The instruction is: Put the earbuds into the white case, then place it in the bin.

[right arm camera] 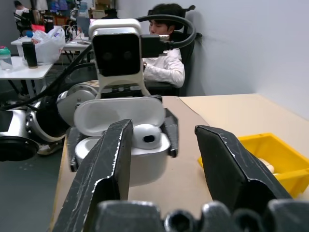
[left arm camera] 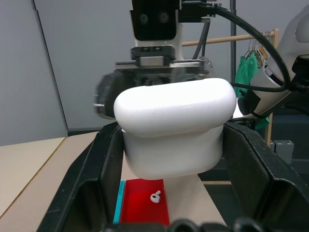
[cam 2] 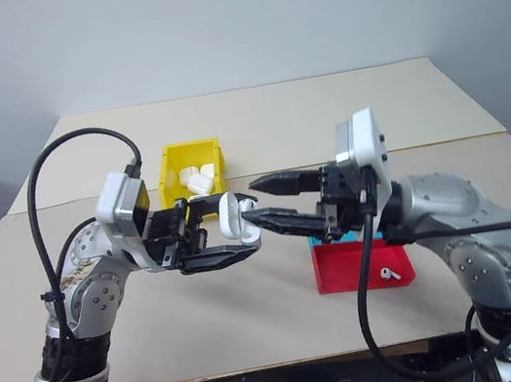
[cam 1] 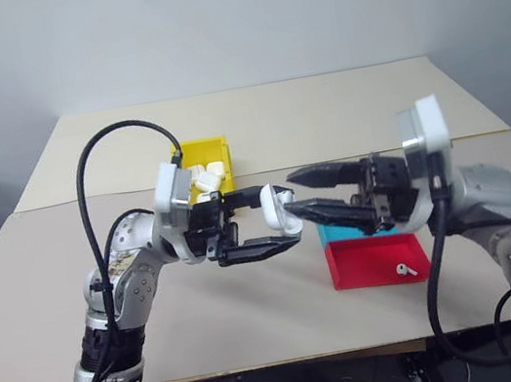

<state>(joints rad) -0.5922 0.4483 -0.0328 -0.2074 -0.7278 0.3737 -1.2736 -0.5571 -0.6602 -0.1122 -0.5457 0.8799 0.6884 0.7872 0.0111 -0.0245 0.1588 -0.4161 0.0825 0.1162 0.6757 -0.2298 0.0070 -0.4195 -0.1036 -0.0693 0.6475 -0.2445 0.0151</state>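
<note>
My left gripper [cam 1: 280,214] is shut on the white case [cam 1: 276,209], holding it above the table's middle with its lid flipped open. In the right wrist view one earbud [right arm camera: 146,136] sits in the open case [right arm camera: 126,130]. My right gripper [cam 1: 290,194] faces the case from the other side, open, its fingertips close to the case and nothing between them. Another earbud [cam 1: 405,269] lies in the red tray [cam 1: 348,269]. The yellow bin [cam 1: 203,149] stands behind my left gripper.
Several white cases lie inside the bin. A teal tray [cam 1: 337,231] sits just behind the red tray, under my right gripper. A person [right arm camera: 164,58] sits beyond the table in the right wrist view.
</note>
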